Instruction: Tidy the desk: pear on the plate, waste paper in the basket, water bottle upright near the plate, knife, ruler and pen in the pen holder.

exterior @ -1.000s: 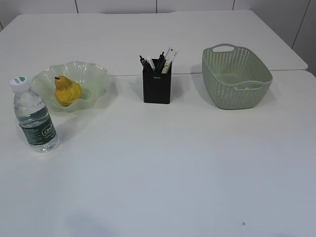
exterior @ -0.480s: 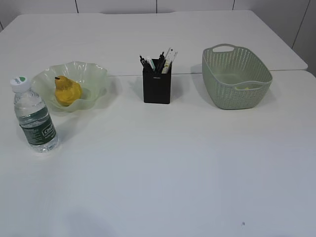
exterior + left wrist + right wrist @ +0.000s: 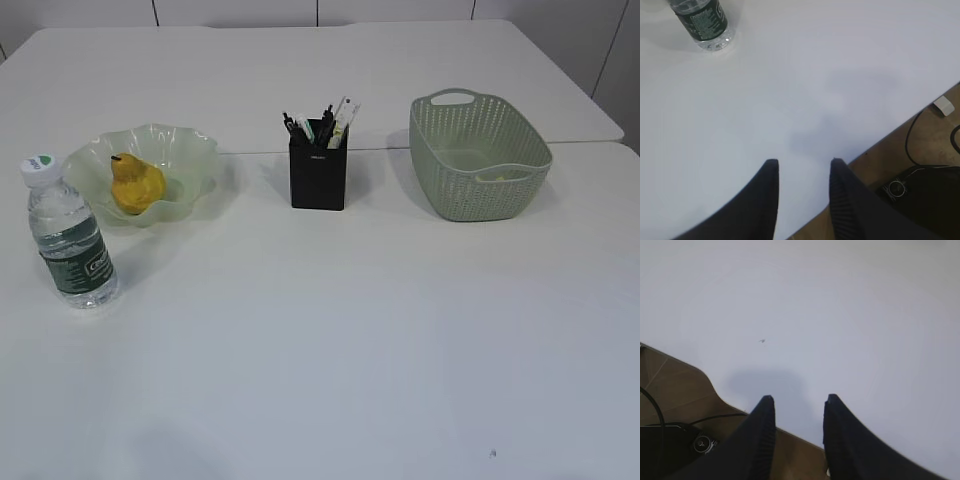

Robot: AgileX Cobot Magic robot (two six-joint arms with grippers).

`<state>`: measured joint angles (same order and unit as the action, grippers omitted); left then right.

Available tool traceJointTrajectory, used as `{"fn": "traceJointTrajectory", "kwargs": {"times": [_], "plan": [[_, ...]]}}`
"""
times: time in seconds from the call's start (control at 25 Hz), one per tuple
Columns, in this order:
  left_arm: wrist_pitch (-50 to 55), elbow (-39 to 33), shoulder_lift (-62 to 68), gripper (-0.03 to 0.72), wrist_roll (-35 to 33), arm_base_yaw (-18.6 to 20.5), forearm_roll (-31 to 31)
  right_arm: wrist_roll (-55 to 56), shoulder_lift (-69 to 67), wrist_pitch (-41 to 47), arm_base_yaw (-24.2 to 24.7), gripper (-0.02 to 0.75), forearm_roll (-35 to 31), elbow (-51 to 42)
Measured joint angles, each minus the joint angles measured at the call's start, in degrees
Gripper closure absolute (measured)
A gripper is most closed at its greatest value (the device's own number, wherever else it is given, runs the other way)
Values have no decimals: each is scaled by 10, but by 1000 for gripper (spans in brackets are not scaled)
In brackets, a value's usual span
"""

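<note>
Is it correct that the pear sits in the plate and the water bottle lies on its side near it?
Not quite. The exterior view shows the water bottle standing upright, cap on top, near the plate. The pear does sit in the plate.

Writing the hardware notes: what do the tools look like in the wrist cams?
Both look alike. The left tool has two black fingers that taper to rounded tips; the right-hand one has fine ribbing on its inner face. The right tool has the same black, tapered, curved pair. No markings or cables show on either. The arms themselves are out of view.
</note>
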<state>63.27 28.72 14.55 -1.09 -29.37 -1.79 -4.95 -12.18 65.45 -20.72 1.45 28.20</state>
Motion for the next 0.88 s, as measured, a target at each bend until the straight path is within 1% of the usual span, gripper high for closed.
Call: {"fn": "traceJointTrajectory", "kwargs": {"times": [0.32,0.48,0.52,0.56,0.6,0.64,0.68,0.72,0.8,0.88], "plan": [[0,0,0,449,0,0,0,0,0,0,0,460,0,0],[0,0,0,449,0,1,0,0,0,0,13,460,0,0],[0,0,0,449,0,7,0,0,0,0,34,460,0,0],[0,0,0,449,0,18,0,0,0,0,52,460,0,0],[0,0,0,449,0,34,0,0,0,0,52,460,0,0],[0,0,0,449,0,50,0,0,2,0,80,460,0,0],[0,0,0,449,0,70,0,0,9,0,95,460,0,0],[0,0,0,449,0,91,0,0,9,0,95,460,0,0],[0,0,-2,449,0,125,0,0,41,0,136,460,0,0],[0,0,-11,449,0,151,0,0,67,0,154,460,0,0]]}}
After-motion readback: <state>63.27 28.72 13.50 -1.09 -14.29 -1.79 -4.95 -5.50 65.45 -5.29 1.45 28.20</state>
